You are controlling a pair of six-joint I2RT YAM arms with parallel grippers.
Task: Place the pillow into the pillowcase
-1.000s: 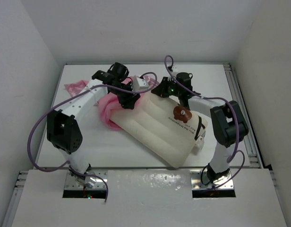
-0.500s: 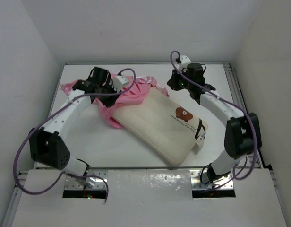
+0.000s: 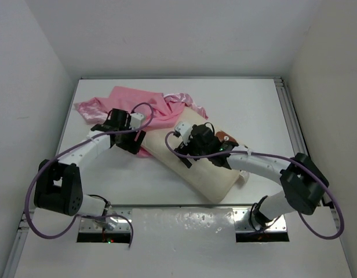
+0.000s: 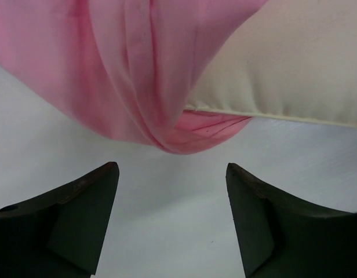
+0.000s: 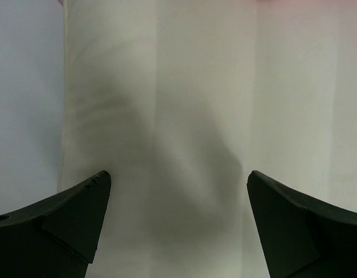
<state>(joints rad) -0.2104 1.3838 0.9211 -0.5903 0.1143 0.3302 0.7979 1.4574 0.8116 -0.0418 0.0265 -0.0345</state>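
Observation:
The cream pillow lies slantwise in the middle of the table. Its far-left end rests against the pink pillowcase, which spreads crumpled toward the back left. My left gripper hangs open low over the table by that pillow corner. In the left wrist view a pink pillowcase fold wraps under the pillow edge, just ahead of the empty left gripper. My right gripper stands open above the pillow's left half. The right gripper holds nothing, with the pillow filling the view.
White walls enclose the white table on the left, back and right. Metal rails run along the right edge. The bear patch shows partly behind the right arm. Purple cables loop off both arms.
Both grippers have opened and let go. The right arm swung from the back right to over the pillow's left half. The left arm drew back toward the pillow's near-left corner, and the pillowcase spread out.

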